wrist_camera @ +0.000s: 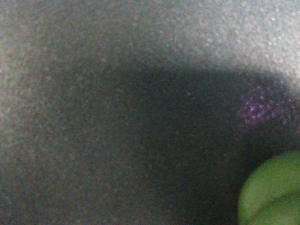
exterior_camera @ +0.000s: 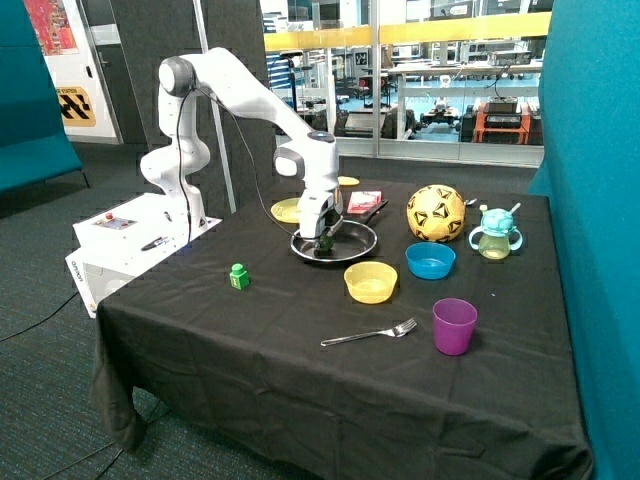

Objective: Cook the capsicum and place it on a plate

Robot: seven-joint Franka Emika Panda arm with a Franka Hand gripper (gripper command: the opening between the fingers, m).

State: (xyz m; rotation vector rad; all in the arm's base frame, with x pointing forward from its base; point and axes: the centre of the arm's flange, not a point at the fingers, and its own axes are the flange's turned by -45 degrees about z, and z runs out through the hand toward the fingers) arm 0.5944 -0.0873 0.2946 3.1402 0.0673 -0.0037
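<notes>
The capsicum (exterior_camera: 326, 246), a small dark green round toy, sits in the dark frying pan (exterior_camera: 361, 240) near the middle of the table. My gripper (exterior_camera: 324, 238) reaches straight down into the pan, right at the capsicum. In the wrist view a rounded green surface, the capsicum (wrist_camera: 274, 192), fills one corner, very close, over the blurred dark pan floor (wrist_camera: 140, 140). The flat yellow plate (exterior_camera: 286, 210) lies just behind the pan, partly hidden by my arm.
A yellow bowl (exterior_camera: 370, 282) stands in front of the pan and a blue bowl to the right of it. Nearer the front edge are a fork (exterior_camera: 368, 334) and a purple cup (exterior_camera: 454, 326). A bright green toy block (exterior_camera: 238, 276), a yellow ball (exterior_camera: 435, 213), a sippy cup (exterior_camera: 495, 234) and a red packet (exterior_camera: 363, 201) stand around.
</notes>
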